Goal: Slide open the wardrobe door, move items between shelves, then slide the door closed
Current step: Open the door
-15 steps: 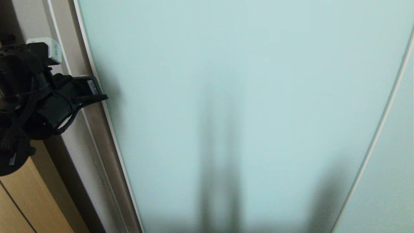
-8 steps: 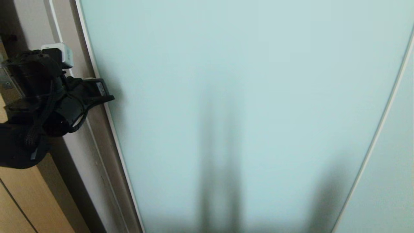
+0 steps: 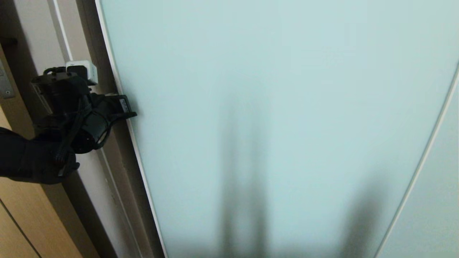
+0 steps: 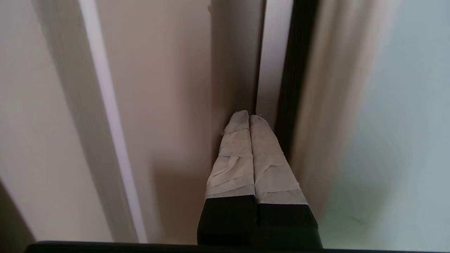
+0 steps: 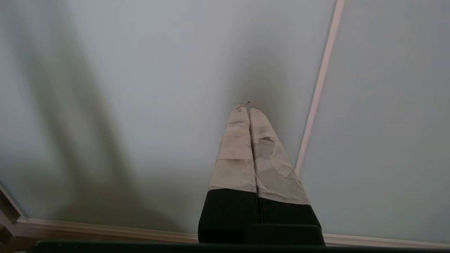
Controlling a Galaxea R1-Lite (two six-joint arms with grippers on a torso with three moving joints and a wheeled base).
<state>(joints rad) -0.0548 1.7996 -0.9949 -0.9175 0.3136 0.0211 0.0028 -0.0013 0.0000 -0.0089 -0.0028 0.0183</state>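
Left gripper [image 4: 249,117] has both taped fingers [image 4: 232,158] pressed flat together, nothing between them, tips poked into the dark gap at the left edge of the sliding wardrobe door [image 3: 279,107]. In the head view the same gripper [image 3: 131,114] sits at the door's silver frame edge [image 3: 122,104], arm coming in from the left side of the scene. A small white label on the gripper body is too small to read. A white block [image 3: 86,70] on the wrist camera mount carries no readable text

Right gripper [image 5: 249,109] is also pinched closed and empty, its worn tape peeling, pointing at the frosted glass close to a thin silver divider strip [image 5: 318,91]; a pale bottom rail [image 5: 105,230] runs along the door's foot in that view

Door panel is frosted pale blue-green glass filling most of the head view, with soft dark shadows down the middle. A second glass panel [image 3: 441,179] lies past the strip on the right. Left of the door stands a beige wardrobe side post [image 3: 46,36], then a tan wooden door [image 3: 21,222] with a metal latch plate [image 3: 5,86] at the frame's edge. Cushion and shelves are out of sight
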